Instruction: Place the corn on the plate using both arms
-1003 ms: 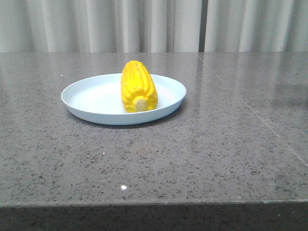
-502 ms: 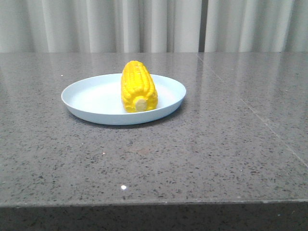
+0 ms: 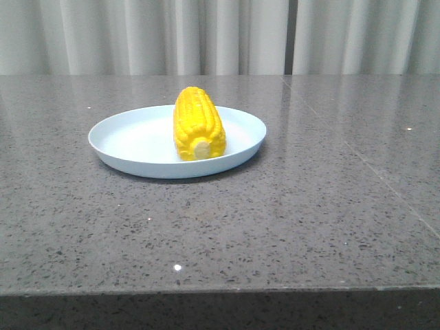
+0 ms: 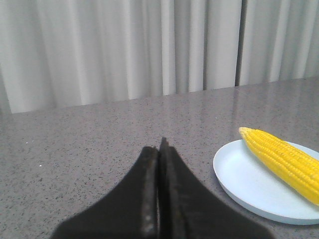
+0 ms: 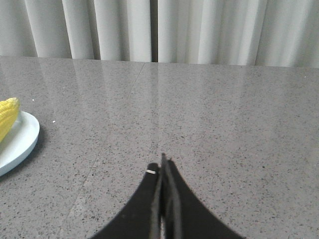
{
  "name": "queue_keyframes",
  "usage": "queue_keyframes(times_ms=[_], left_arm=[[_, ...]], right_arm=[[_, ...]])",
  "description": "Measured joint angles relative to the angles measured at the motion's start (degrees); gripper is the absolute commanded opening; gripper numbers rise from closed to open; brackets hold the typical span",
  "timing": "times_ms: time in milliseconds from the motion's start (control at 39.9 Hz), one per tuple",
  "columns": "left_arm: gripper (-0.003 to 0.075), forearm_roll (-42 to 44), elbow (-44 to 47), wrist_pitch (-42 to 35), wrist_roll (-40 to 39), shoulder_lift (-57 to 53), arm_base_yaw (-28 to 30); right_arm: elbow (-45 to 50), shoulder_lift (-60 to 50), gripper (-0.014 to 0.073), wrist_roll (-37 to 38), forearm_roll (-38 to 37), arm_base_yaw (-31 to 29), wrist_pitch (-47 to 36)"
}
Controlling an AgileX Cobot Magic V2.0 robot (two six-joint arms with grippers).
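We see the corn (image 3: 199,124) lying on the plate (image 3: 124,141), its pale stub end facing the desk's near edge and its tapered tip pointing toward the far edge, where pale curtains (image 3: 220,36) hang behind the desk (image 3: 289,220). The cob rests a little right of the plate's middle, with bare pale-blue surface open on its left side. The plate itself sits on the grey speckled desk, left of the desk's centre and closer to the far edge than to the near one. A thin seam in the stone runs from the far edge toward the near right corner, well apart from the plate. In the front view neither arm shows. From the left wrist view we find the left gripper (image 4: 161,149) with its two black fingers pressed together, clenched on nothing, hanging above bare stone with the plate and corn off to one side, apart from the fingertips. From the right wrist view the right gripper (image 5: 163,162) is likewise clenched tight and empty, its tips meeting over bare desk, with only the plate's rim and the corn's tip showing at the picture's border, well apart from it.
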Motion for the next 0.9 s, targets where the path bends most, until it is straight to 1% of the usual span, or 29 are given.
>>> queue_keyframes(times_ms=[778,853,903], left_arm=[[-0.0020,-0.35,0.13,0.00,0.00,0.00,0.00],[-0.0020,-2.49,0.36,-0.22,2.60,-0.59,0.00],[-0.0020,-6.22,0.94,-0.34,6.84,-1.58,0.15]], right_arm=[[0.00,0.00,-0.0061,0.00,0.00,0.00,0.00],[0.00,0.00,-0.0061,0.00,0.00,0.00,0.00],[0.00,0.00,-0.0061,0.00,0.00,0.00,0.00]])
